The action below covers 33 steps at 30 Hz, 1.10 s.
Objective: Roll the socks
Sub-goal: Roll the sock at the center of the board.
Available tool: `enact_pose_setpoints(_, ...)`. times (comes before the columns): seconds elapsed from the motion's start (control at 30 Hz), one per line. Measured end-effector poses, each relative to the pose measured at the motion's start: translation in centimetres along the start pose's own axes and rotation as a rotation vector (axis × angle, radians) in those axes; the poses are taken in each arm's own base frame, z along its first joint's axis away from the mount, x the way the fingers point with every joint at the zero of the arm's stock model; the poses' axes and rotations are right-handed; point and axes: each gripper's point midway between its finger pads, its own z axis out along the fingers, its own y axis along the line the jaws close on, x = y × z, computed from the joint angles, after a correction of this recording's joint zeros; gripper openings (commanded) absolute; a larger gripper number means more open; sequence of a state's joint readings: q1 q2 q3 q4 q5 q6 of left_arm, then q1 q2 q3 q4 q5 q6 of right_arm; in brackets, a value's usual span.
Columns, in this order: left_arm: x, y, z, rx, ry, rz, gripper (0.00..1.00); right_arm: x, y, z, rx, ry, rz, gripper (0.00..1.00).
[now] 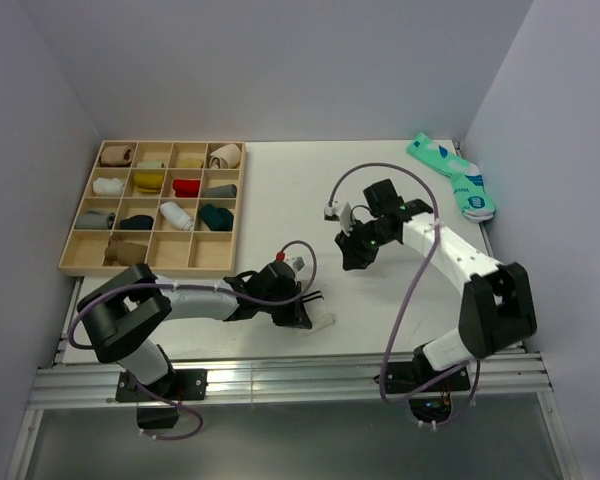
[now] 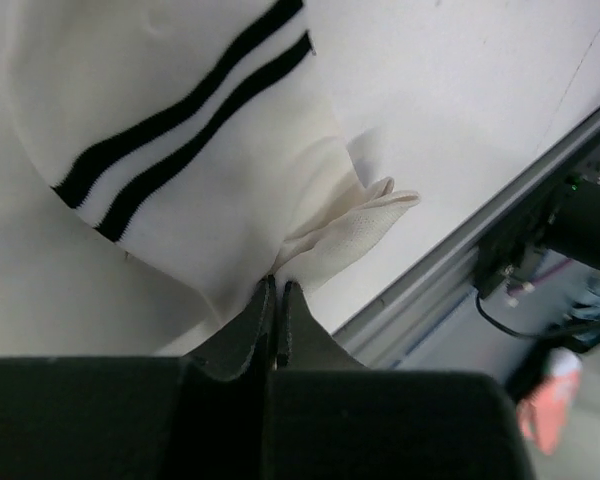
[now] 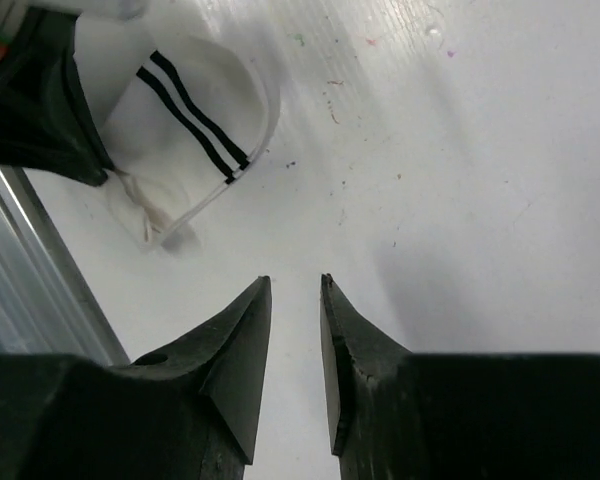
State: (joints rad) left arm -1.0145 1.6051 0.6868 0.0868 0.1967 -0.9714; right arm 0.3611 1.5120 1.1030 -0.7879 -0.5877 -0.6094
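A white sock (image 2: 180,120) with two dark cuff stripes lies near the table's front edge. My left gripper (image 2: 278,283) is shut on a fold of its fabric, low over the sock (image 1: 323,320). My right gripper (image 3: 295,280) hovers over bare table behind that sock (image 3: 195,110), its jaws open by a narrow gap with nothing between them. From above, the right gripper (image 1: 352,255) is up and to the right of the left gripper (image 1: 308,312). A teal pair of socks (image 1: 450,172) with white-blue marks lies at the back right corner.
A wooden compartment tray (image 1: 145,270) holding several rolled socks stands at the back left. A metal rail (image 1: 280,385) runs along the front edge, close to the white sock. Grey walls close in the left, back and right sides.
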Motion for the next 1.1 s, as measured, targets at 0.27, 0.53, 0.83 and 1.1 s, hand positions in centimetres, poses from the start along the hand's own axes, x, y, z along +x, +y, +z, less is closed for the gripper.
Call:
enact_pose_setpoints(0.27,0.9,0.5,-0.6,0.024,0.199,-0.200,0.00,1.7,2.9,-1.5,0.054,-0.136,-0.262,0.42)
enact_pose_setpoints(0.53,1.6,-0.6,0.3,0.054,0.343,-0.287,0.00,3.0,8.6,1.0,0.010,-0.148,-0.600,0.44)
enact_pose_setpoints(0.83,1.4,-0.7,0.6,0.061,0.412,-0.353,0.00,6.0,11.4,4.0,-0.043,-0.058,-0.781,0.44)
enact_pose_setpoints(1.1,1.2,-0.5,0.5,0.065,0.431,-0.377,0.00,7.5,12.7,6.2,-0.060,0.014,-0.892,0.43)
